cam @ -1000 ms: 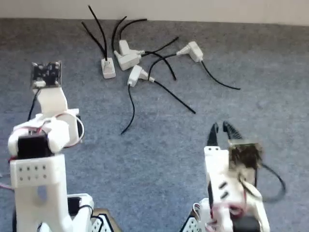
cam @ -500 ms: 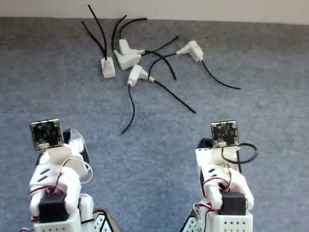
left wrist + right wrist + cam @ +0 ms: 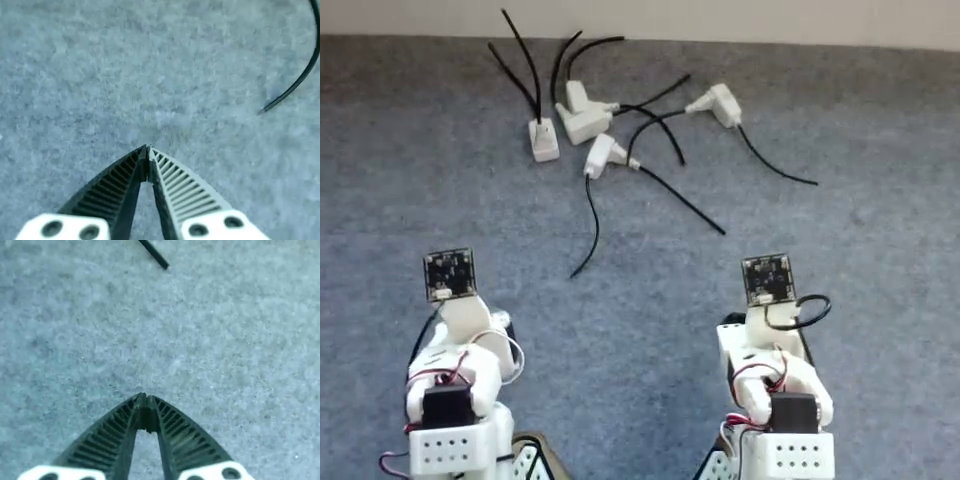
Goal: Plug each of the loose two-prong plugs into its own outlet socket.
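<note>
White plugs (image 3: pixel 602 152) lie clustered at the far side of the worktop (image 3: pixel 880 250), trailing thin black cords (image 3: pixel 592 215). They look light and rigid, the cords limp: grip the hard body, not the cord. The left end effector (image 3: pixel 148 149) and right end effector (image 3: pixel 146 398) sit near, tips together, empty.

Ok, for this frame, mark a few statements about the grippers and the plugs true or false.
1. The left gripper is shut and holds nothing. True.
2. The right gripper grips a plug. False: it is shut on nothing, over the bare table.
3. The white plugs lie at the far side of the table, apart from both arms. True.
4. The left gripper pinches a cord. False: the black cord ends on the table, apart from it.
</note>
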Robot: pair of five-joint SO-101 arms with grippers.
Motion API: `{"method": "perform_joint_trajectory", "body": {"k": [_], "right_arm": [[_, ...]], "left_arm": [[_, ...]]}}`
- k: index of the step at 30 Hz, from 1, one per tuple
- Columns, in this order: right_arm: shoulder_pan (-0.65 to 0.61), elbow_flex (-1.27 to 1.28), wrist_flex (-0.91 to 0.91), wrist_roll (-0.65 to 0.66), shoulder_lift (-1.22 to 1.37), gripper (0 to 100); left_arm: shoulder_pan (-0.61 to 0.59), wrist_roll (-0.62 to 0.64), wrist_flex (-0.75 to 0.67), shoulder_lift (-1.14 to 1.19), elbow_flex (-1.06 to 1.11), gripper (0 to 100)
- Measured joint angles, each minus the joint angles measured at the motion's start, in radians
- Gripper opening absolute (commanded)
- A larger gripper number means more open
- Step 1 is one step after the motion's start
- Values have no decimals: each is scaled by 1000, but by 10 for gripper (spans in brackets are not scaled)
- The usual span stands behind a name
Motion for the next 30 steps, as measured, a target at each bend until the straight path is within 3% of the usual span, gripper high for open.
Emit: {"method": "perform_joint_trajectory", "body": {"k": [5,12,30], "right_arm": [[0,2,0,0,0,9],[0,2,49,0,0,9],[0,2,132,2,-3,9]], "left_arm": [[0,0,6,2,21,6],[6,0,143,0,23,6],[9,0,146,0,23,6]]}}
